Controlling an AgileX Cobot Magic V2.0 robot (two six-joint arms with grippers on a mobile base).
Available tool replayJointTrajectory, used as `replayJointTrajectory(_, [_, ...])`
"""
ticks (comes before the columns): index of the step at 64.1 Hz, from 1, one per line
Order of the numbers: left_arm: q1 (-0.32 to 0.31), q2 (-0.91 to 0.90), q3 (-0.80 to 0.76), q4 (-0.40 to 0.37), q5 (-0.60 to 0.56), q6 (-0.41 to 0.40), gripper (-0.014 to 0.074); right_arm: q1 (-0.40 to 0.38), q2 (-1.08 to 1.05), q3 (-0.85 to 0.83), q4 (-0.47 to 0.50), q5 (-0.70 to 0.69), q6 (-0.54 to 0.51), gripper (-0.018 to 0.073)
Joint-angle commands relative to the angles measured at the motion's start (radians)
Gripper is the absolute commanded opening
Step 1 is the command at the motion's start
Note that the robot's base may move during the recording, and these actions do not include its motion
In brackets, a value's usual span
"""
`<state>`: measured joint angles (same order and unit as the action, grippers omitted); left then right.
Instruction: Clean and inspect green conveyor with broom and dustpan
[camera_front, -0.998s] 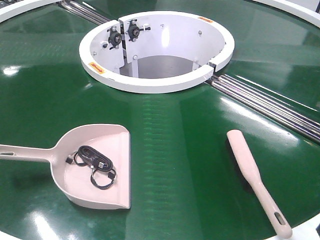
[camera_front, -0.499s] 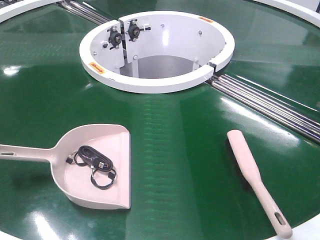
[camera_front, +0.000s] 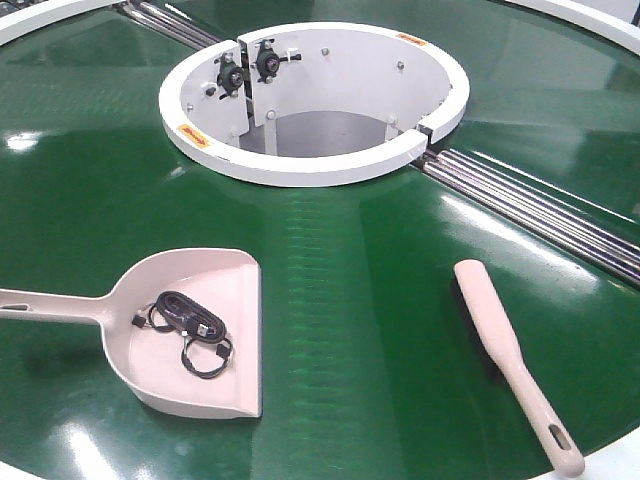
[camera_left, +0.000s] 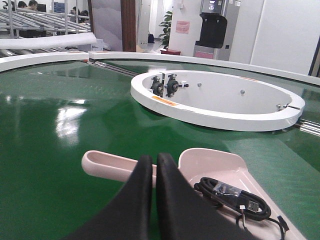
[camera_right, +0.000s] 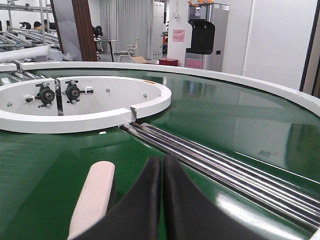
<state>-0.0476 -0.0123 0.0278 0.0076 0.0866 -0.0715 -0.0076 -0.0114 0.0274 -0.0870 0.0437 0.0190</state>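
Note:
The green conveyor (camera_front: 350, 260) fills the front view. On it at the left lies the pale pink dustpan (camera_front: 190, 335), handle pointing left, with a coiled black cable (camera_front: 190, 325) inside. The pink broom (camera_front: 505, 350) lies at the right, handle toward the near edge. In the left wrist view my left gripper (camera_left: 154, 161) is shut and empty, just in front of the dustpan (camera_left: 210, 162) handle. In the right wrist view my right gripper (camera_right: 162, 162) is shut and empty, with the broom (camera_right: 95, 195) to its left. Neither gripper shows in the front view.
The white round hub (camera_front: 315, 100) with an open centre stands at the back middle. Silver rollers (camera_front: 540, 210) run in a seam from the hub to the right edge, and another seam (camera_front: 170, 25) runs to the back left. A white outer rim (camera_right: 250, 82) bounds the belt.

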Motion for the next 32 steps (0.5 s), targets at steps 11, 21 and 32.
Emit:
replayJointTrajectory(11, [-0.005, -0.014, 0.010, -0.008, -0.069, -0.005, -0.0006, 0.001, -0.012, 0.004, 0.001, -0.069, -0.004, -0.0008])
replayJointTrajectory(21, [-0.005, -0.014, 0.010, -0.008, -0.069, -0.005, -0.0006, 0.001, -0.012, 0.004, 0.001, -0.069, -0.005, -0.0008])
replayJointTrajectory(32, [-0.005, -0.014, 0.010, -0.008, -0.069, -0.005, -0.0006, 0.001, -0.012, 0.004, 0.001, -0.069, -0.005, -0.0008])
